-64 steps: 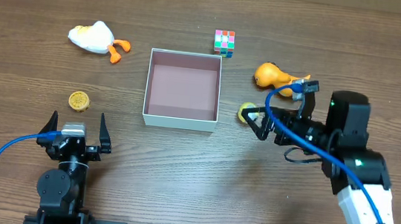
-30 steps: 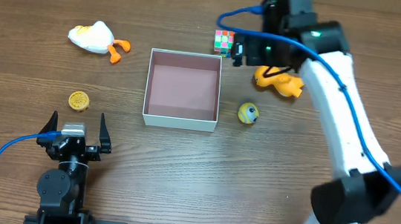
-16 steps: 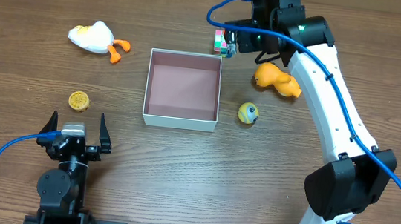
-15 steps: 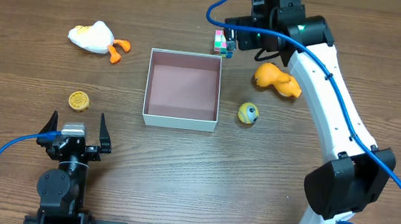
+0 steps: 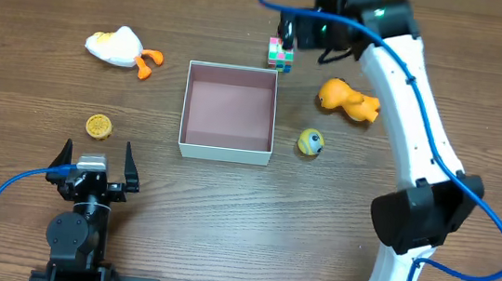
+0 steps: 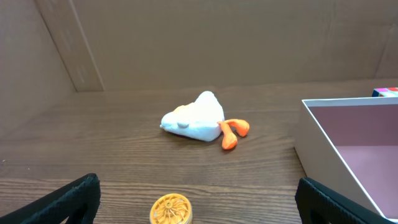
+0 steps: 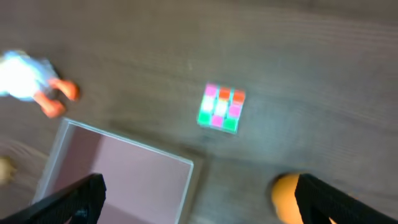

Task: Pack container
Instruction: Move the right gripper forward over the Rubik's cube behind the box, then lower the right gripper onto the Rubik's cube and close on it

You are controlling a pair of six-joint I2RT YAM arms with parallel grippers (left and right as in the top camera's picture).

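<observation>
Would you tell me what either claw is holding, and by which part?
Nothing is held: the left claw and right claw are both open and empty; the cube lies untouched.

Dark brown wood-grain table point(image 5: 222, 240), evenly lit. Plain tan board wall point(image 6: 217, 37) stands behind its far edge
</observation>
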